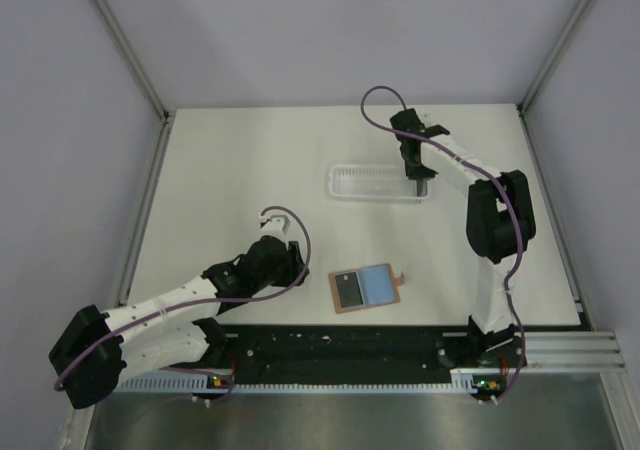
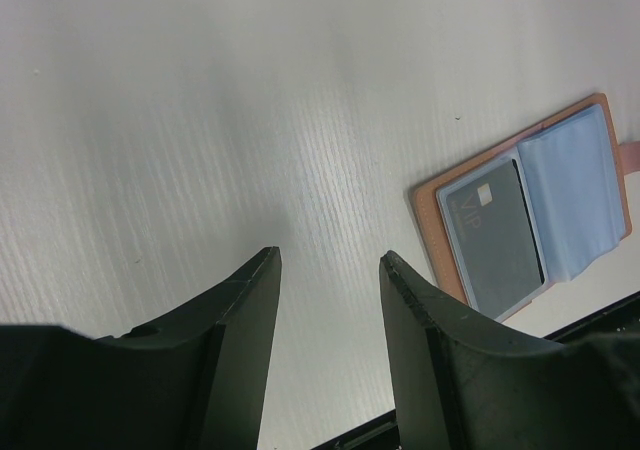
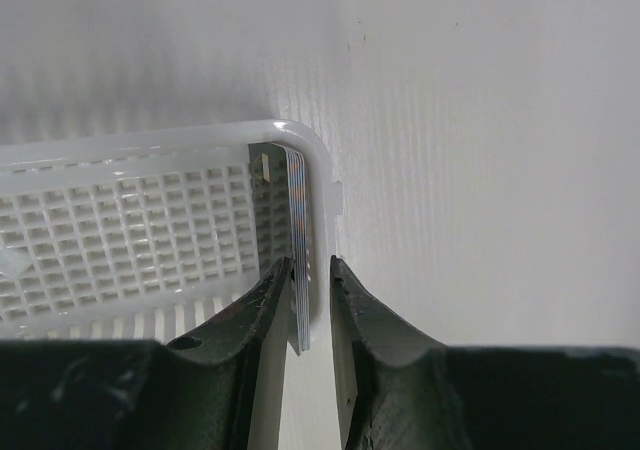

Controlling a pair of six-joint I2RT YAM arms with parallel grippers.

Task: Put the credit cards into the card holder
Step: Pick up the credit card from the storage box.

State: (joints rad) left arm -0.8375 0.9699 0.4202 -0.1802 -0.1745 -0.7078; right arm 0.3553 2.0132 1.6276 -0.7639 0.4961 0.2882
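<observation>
The card holder point(image 1: 395, 288) lies open near the front middle of the table, also in the left wrist view point(image 2: 428, 210). One black credit card point(image 2: 500, 235) with a small white mark sits in its left pocket point(image 1: 349, 290). My left gripper point(image 1: 296, 260) is open and empty, left of the holder point(image 2: 330, 260). The other credit card point(image 3: 299, 230) stands on edge against the right end wall of the white tray point(image 3: 130, 240). My right gripper point(image 3: 311, 263) straddles that card and the tray wall. Its jaws are narrowly apart and the left finger touches the card.
The white slatted tray point(image 1: 375, 182) lies at the back middle of the table. The right arm point(image 1: 495, 215) reaches over its right end. A black rail point(image 1: 340, 350) runs along the near edge. Metal frame posts stand at the table's corners.
</observation>
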